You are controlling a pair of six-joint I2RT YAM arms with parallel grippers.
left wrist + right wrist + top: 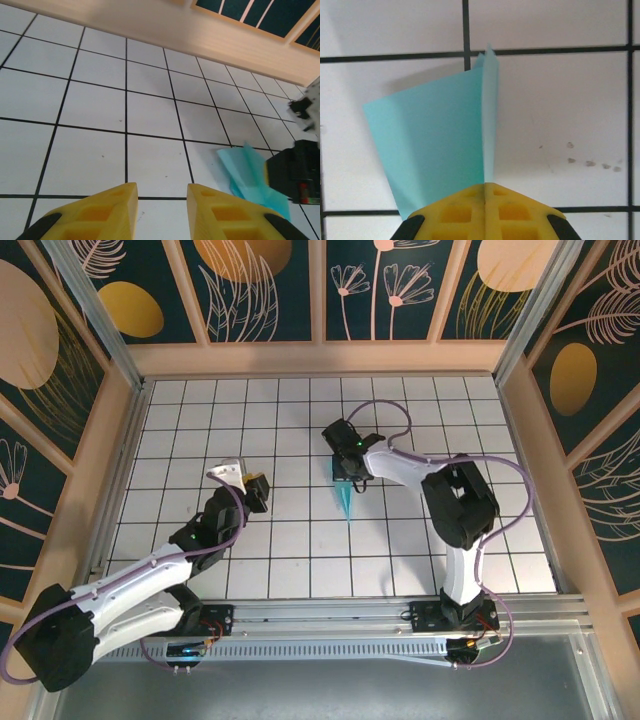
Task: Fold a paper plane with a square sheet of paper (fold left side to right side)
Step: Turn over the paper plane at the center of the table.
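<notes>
Seen from above, a white table (300, 560) ruled into black-lined square tiles sat inside a walled enclosure of dark panels painted with leaves and flowers. The right arm reached from its base at the near right edge toward the middle of the table. There the right gripper (347, 478) held the far end of a light-blue paper plane (346, 502) — a slim, creased dart whose tip pointed toward the near edge.

In the right wrist view, the two yellow fingers (465, 212) were pressed flat together, pinching the plane's (435, 150) central fold. One flap spread out to the left of the crease. Whether the paper rested on the tiles or hung just above them could not be told.

The left arm stretched from the near left corner. Its left gripper (255, 485) sat left of centre, well apart from the plane. In the left wrist view, its yellow fingers (105, 212) stood apart with bare tile between them — gripping nothing. The plane (247, 172) lay off to the right.
</notes>
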